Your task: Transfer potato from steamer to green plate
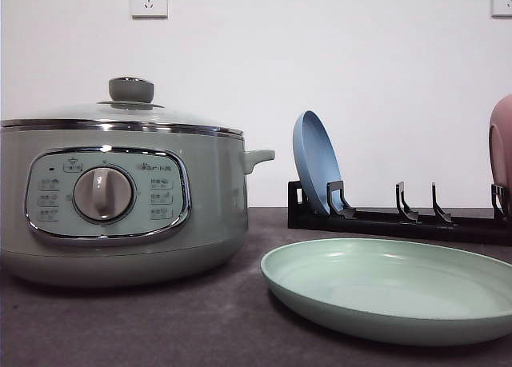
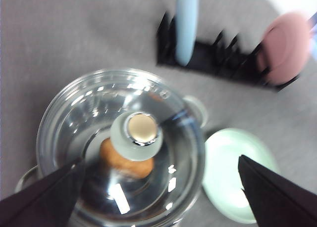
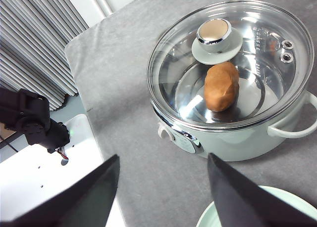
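1. Potato (image 3: 221, 86): lies on the floor of the steamer (image 1: 120, 199), under the closed glass lid (image 3: 233, 59). In the right wrist view it sits just off centre, long axis roughly across the pot, apparently clear of the wall. Orange-brown, lumpy, matte skin.

2. Handling, judged: firm and fairly dense, will not deform under the fingers. Matte skin should give fair friction, but the rounded form can roll or squirt out of a pinch taken off centre. Best hold looks to be across the short axis at the thickest part, fingers coming straight down.

3. Lid is on, knob (image 2: 141, 129) centred. Glass: rigid, breakable, smooth. The knob is the only sensible grip point. Lid must come off before the potato can be reached.

4. Left gripper (image 2: 158, 187): jaws spread wide, nothing between them, hanging above the lid with the knob roughly midway between the fingers. Not in contact as far as can be seen.

5. Right gripper (image 3: 163, 197): jaws also apart, empty, above the table in front of the steamer.

6. Green plate (image 1: 384, 319): flat on the table just beside the steamer, on its handle side, bare. Short carry.

7. Behind the plate: black rack (image 1: 400, 219) holding a blue plate (image 1: 314, 161) upright and a pink plate (image 1: 502, 143) at its far end. Not targets.

8. Risk: lid needs a safe place to go, clear of the green plate.
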`<state>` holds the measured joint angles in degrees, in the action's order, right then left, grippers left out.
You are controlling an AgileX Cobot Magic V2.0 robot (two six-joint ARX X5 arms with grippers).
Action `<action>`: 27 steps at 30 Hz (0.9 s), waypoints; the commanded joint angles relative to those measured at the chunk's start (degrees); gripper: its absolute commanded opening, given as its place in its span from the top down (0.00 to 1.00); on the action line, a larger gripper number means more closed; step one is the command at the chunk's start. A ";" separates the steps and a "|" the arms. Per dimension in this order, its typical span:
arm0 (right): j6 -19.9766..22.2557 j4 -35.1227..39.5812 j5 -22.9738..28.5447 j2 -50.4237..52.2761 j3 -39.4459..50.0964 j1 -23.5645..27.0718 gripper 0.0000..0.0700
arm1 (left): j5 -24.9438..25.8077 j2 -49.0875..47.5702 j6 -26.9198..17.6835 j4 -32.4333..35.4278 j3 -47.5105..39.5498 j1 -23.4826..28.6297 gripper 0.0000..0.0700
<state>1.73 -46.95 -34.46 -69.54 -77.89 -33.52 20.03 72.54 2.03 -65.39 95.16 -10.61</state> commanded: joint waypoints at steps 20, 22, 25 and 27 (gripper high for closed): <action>0.88 -0.27 0.06 -0.81 -0.87 -0.35 0.50 | -16.12 28.44 -3.65 -8.63 16.80 -11.90 0.15; 0.88 -0.27 0.30 -0.81 -0.87 -0.35 0.50 | -16.28 29.62 -3.87 -8.75 16.80 -12.28 0.16; 0.90 -0.25 0.42 -0.81 -0.87 -0.35 0.50 | -16.28 30.89 -4.00 -9.10 16.80 -12.65 0.16; 0.92 -0.25 0.44 -0.81 -0.87 -0.35 0.50 | -16.29 31.59 -4.01 -9.24 16.80 -12.84 0.16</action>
<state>1.74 -47.35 -34.21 -69.54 -77.89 -33.52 3.95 102.45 -0.99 -74.83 110.04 -23.06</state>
